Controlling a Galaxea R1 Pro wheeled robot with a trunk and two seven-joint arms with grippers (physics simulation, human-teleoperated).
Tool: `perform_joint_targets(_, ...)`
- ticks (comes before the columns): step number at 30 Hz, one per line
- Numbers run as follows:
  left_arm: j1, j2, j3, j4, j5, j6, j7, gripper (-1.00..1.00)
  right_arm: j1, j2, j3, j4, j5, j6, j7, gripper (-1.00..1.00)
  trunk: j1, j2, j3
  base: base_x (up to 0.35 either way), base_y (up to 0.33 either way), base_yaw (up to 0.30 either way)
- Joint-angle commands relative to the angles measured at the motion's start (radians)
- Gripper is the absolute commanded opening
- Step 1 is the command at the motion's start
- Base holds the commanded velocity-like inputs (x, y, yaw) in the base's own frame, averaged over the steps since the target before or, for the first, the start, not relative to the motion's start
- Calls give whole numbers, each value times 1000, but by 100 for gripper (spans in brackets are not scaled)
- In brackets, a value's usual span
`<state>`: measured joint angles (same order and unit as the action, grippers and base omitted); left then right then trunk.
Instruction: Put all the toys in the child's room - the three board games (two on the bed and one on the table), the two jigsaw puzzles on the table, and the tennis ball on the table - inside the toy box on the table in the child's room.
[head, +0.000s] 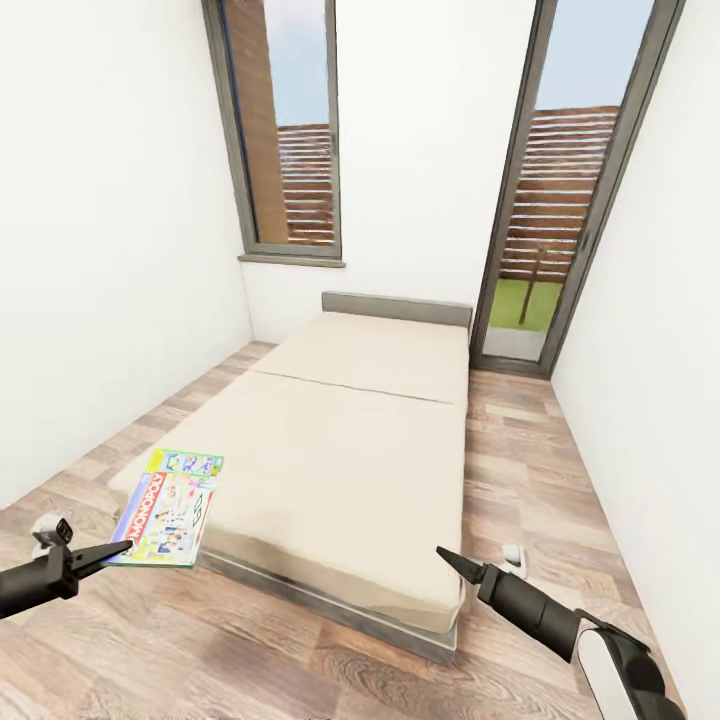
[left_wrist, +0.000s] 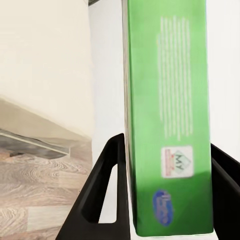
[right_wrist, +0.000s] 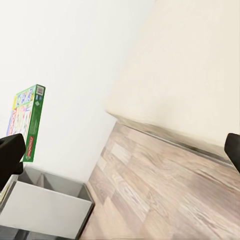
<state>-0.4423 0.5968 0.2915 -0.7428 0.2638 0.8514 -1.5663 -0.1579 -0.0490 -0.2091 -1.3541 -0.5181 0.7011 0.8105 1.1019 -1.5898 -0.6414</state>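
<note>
Monopoly board game was clamped in the left gripper's jaws at the bed's corner; right jaws stood apart; carriage to the toy box seemed due.

The bed lay ahead of me, its head against the far wall between the window and the glass door. My left gripper held a board game at the bed's near left corner; my right gripper hung at its near right corner.
</note>
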Motion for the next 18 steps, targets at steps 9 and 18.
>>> perform_joint_targets(9, -1, 0, -1, 0, 0, 9, -5, -100, 0, 0, -1, 0, -3, 8, 1, 100, -35, 63, 24, 0, 0, 282)
perform_joint_targets(18, -1, -1, -2, 1, -1, 9, -5, -100, 0, 0, 0, 0, -3, 8, 1, 100, -69, 126, 48, 0, 0, 282)
